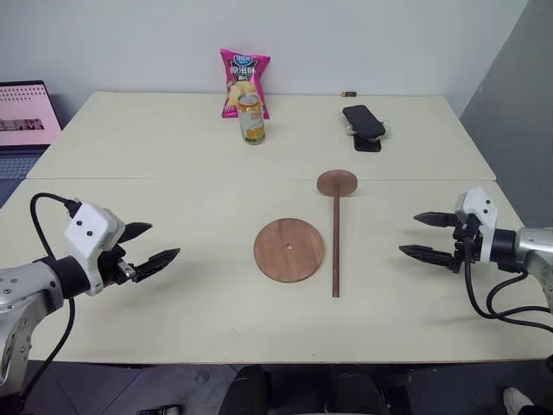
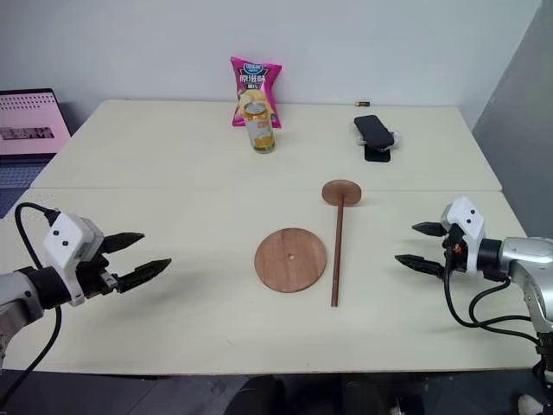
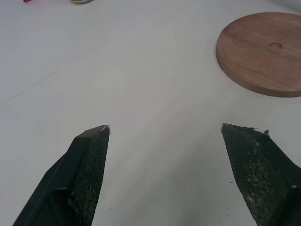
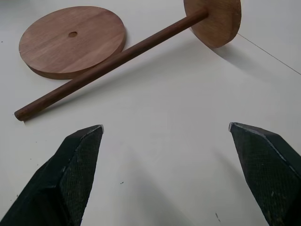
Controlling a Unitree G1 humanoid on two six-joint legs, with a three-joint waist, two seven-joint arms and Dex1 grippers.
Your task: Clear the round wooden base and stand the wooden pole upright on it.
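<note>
I have both sets of jaws spread wide and empty, the left gripper (image 1: 154,245) and right gripper (image 1: 426,236) hovering over the bench (image 1: 155,147) either side of the work. The base (image 1: 289,250) lies flat mid-bench, already bare. The pole (image 1: 335,242) lies just beside it on my right, long axis running away from me, its small disc at the far end. I'd take the rod with the right, near its middle, tipping it upright before centring it on the base.
</note>
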